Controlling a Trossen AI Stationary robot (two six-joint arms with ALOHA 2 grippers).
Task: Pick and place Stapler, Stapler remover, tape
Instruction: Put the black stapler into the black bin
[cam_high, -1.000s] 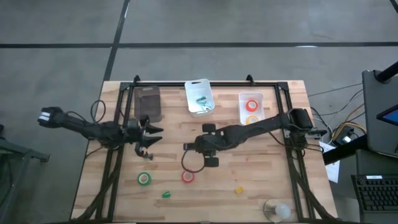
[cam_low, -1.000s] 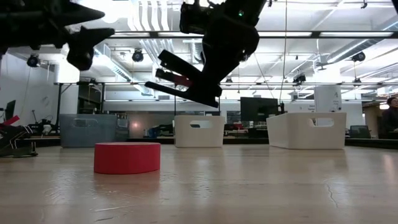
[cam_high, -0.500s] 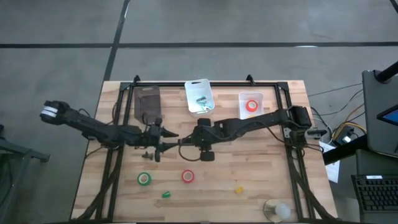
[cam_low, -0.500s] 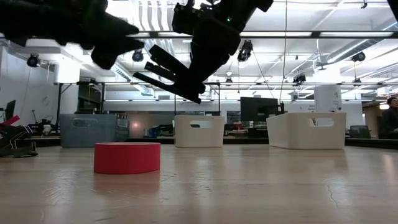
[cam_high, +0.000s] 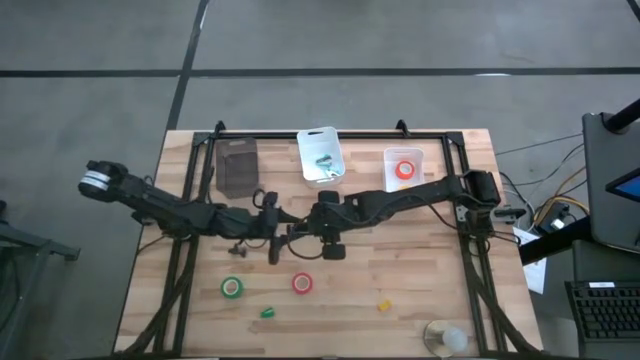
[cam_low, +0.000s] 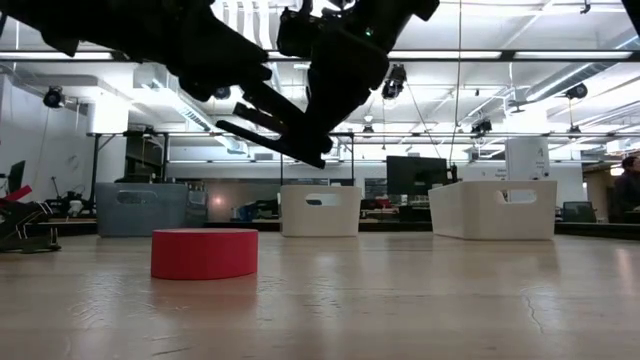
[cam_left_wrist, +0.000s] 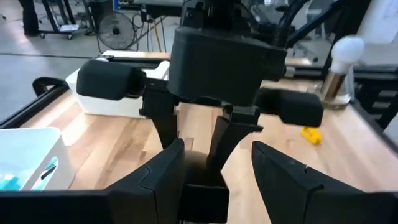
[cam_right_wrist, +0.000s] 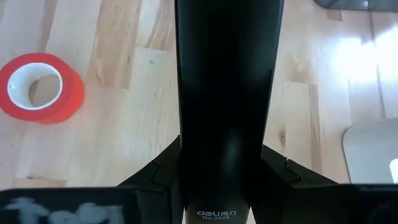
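Nearest, at the near right corner of the surface (cam_high: 430, 260): a pale rounded object (cam_high: 445, 337). Slightly farther, lying flat and well apart: a small green item (cam_high: 267, 312) at left of centre, a small yellow item (cam_high: 384, 304) at right of centre. Next row: green tape (cam_high: 232, 287) to the left, red tape (cam_high: 302, 284) near the centre, both flat on the surface with open centres up; in the low view, red tape seen edge-on below the raised arms. Above mid-surface, clear of the wood: right gripper (cam_high: 318, 228), reaching in from the right, jaws clamped on the black stapler (cam_right_wrist: 227, 93), which projects leftward from them. Directly opposite, reaching in from the left: left gripper (cam_left_wrist: 214, 171), jaws part open, stapler tip lying between the two fingers; contact with the stapler cannot be told. Farthest, along the far edge: dark bin (cam_high: 238, 165) at left, white bin (cam_high: 310, 140) at centre holding teal items, second white bin (cam_high: 388, 180) at right holding a red-orange tape roll (cam_high: 404, 170).
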